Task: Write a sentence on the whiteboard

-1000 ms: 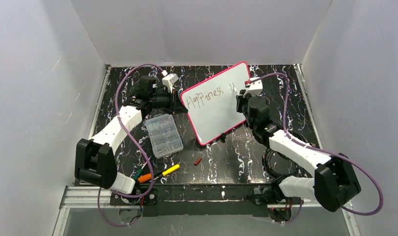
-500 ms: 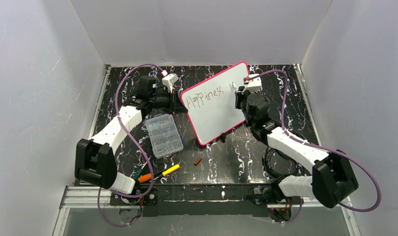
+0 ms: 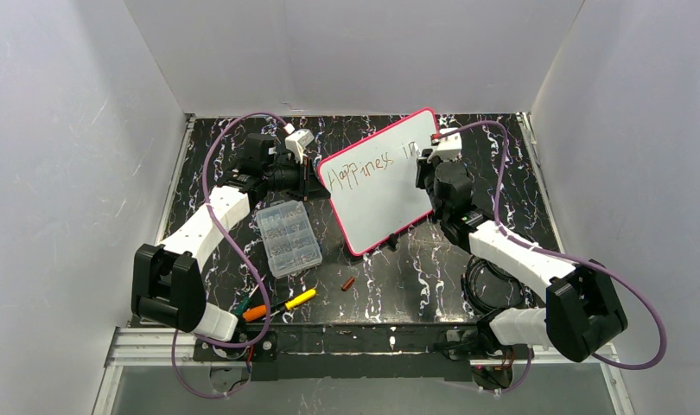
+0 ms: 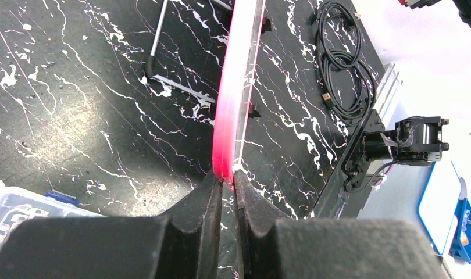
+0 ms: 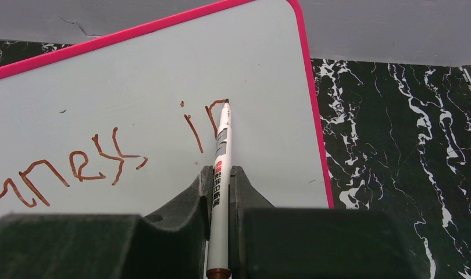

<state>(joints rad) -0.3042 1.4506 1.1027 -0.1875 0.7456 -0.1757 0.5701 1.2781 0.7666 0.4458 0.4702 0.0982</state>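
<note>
Two risks: white marker pen [image 5: 220, 145], clamped in right gripper [image 5: 220, 172], may overrun pink-rimmed white whiteboard [image 5: 134, 81]; left gripper [image 4: 227, 181], pinching its rim, may slip.

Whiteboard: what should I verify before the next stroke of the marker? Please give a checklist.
1. Left pincer shut on the whiteboard rim: ok.
2. Right pincer shut on the marker: ok.
3. Marker tip on the board at the last letter: ok.
4. Bare board right of that letter: ok, rim near.
5. Sentence finished: not ok, it reads only "Happiness in".
</note>
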